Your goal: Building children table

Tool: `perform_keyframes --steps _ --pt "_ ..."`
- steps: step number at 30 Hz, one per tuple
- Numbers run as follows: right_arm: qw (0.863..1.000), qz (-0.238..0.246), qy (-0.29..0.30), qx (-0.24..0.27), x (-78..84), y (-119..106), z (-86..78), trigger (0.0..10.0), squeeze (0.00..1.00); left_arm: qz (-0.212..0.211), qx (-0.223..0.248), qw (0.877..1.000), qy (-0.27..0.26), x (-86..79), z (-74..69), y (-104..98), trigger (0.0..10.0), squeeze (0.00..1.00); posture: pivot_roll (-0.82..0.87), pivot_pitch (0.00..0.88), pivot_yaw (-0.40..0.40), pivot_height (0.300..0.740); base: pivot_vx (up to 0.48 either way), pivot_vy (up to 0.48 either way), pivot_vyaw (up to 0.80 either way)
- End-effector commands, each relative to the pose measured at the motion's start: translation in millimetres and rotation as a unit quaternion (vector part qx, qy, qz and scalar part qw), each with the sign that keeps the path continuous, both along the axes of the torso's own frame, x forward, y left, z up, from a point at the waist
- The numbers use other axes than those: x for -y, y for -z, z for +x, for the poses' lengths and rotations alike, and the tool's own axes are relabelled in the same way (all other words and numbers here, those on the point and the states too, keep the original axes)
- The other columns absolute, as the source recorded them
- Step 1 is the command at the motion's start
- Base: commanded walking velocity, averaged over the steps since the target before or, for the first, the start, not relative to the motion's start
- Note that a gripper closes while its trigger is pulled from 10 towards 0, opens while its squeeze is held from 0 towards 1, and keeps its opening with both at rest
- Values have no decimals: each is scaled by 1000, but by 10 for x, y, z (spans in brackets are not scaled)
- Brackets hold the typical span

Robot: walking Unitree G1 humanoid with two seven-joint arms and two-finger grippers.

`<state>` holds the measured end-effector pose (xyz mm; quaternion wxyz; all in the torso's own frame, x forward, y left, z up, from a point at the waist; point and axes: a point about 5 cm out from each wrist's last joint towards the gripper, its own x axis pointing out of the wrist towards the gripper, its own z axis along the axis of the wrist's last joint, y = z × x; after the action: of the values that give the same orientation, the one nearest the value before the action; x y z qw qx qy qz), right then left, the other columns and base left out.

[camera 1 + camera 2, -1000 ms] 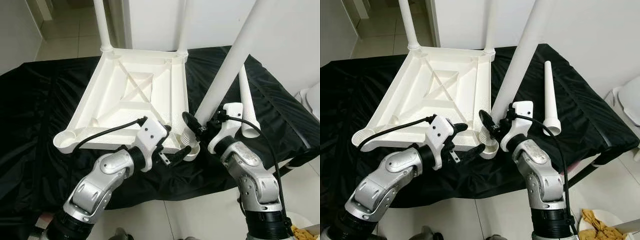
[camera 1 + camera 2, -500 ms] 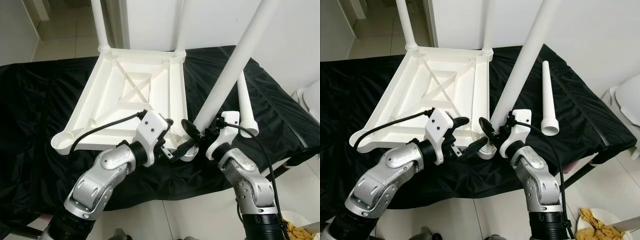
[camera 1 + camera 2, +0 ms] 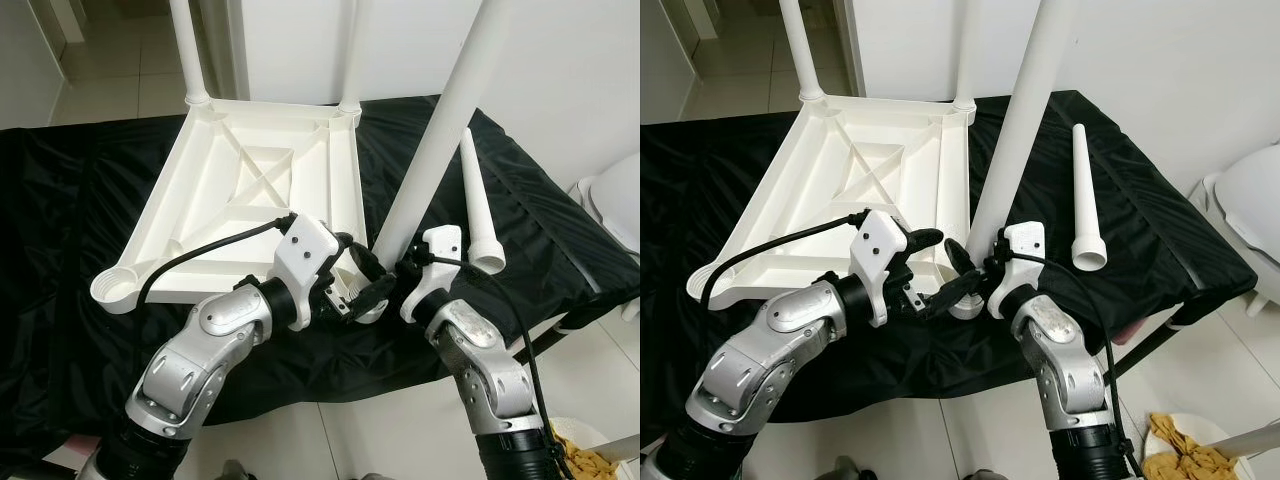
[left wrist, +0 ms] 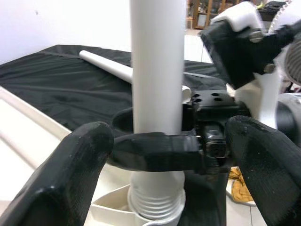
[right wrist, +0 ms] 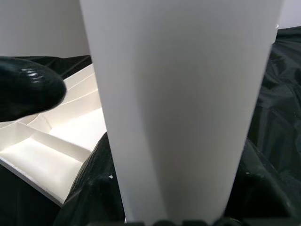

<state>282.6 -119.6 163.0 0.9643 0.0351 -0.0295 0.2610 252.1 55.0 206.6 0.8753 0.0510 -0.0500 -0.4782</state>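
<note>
A table leg is being seated in the near corner socket of the upturned tabletop.

The right gripper point(image 3: 388, 272) is clenched round the lower end of the table leg point(image 3: 432, 160), just above its threaded foot; the left gripper point(image 3: 362, 290), fingers parted, is being held beside that same socket point(image 4: 155, 214). Judged from this, the leg is best kept square to the tabletop point(image 3: 250, 200) and turned gently while the frame is braced. Two legs are already standing at the far corners; a spare leg point(image 3: 478, 215) is lying on the black cloth point(image 3: 80, 210) beyond the socket. No brand or writing is legible.
</note>
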Motion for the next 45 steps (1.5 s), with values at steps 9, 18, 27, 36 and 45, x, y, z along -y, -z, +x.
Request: perform_keyframes --steps 9,18,27,36,45 --pt "999 -45 -21 -14 16 254 -149 10000 0 -10 -1 1000 -4 -36 -19 -67 10000 0 -65 95 -23 740 0 0 0" --pt "999 -54 -7 5 61 304 -180 10000 0 -14 0 1000 -8 -64 -6 -107 10000 0 -69 96 -15 740 0 0 0" --pt "995 -81 -43 35 -16 334 -253 10000 0 -15 -1 1000 -8 -74 -7 -126 10000 0 -65 98 -11 740 0 0 0" --pt "998 -48 -29 7 13 374 -199 10000 0 -14 -3 1000 -11 -88 -9 -127 10000 0 -58 96 -13 740 0 0 0" --pt "999 -7 -1 -39 86 420 -98 10000 0 -14 -2 1000 -9 -85 -17 -133 10000 0 -54 85 -18 740 0 0 0"
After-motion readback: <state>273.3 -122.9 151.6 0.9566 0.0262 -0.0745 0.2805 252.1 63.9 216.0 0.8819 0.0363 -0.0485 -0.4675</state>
